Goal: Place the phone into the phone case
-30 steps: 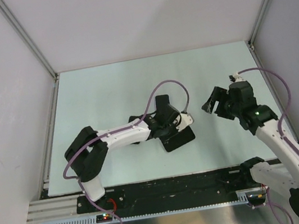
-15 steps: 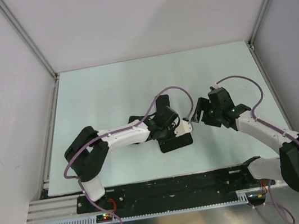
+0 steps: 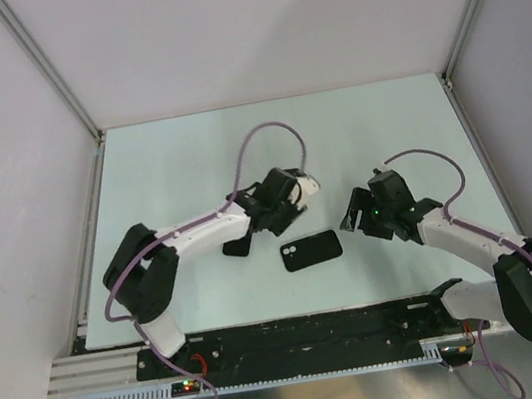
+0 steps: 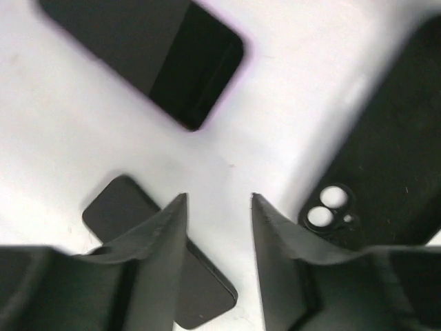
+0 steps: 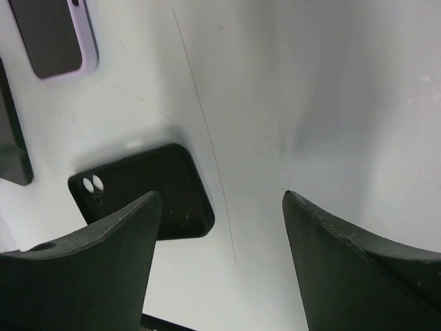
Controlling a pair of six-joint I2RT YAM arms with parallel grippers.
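The black phone case (image 3: pixel 312 250) lies flat on the table with its camera holes at its left end; it also shows in the left wrist view (image 4: pixel 393 172) and the right wrist view (image 5: pixel 148 189). The phone (image 4: pixel 148 52), dark with a purple rim, lies just beyond the left gripper's fingertips and appears again as the phone (image 5: pixel 52 31) past the case. In the top view my left arm hides it. My left gripper (image 3: pixel 285 205) (image 4: pixel 218 196) hovers open just behind the case, holding nothing. My right gripper (image 3: pixel 355 216) (image 5: pixel 220 195) stands open to the right of the case.
A third flat dark slab (image 3: pixel 236 249) lies under my left forearm; the slab (image 4: pixel 120 210) shows below the left fingers and at the left edge of the right wrist view (image 5: pixel 10 148). White walls and metal rails (image 3: pixel 90 237) bound the pale table (image 3: pixel 179 163).
The left gripper has opened and pulled back from over the case, leaving it uncovered on the table. The right gripper has swung in from the right to beside the case.
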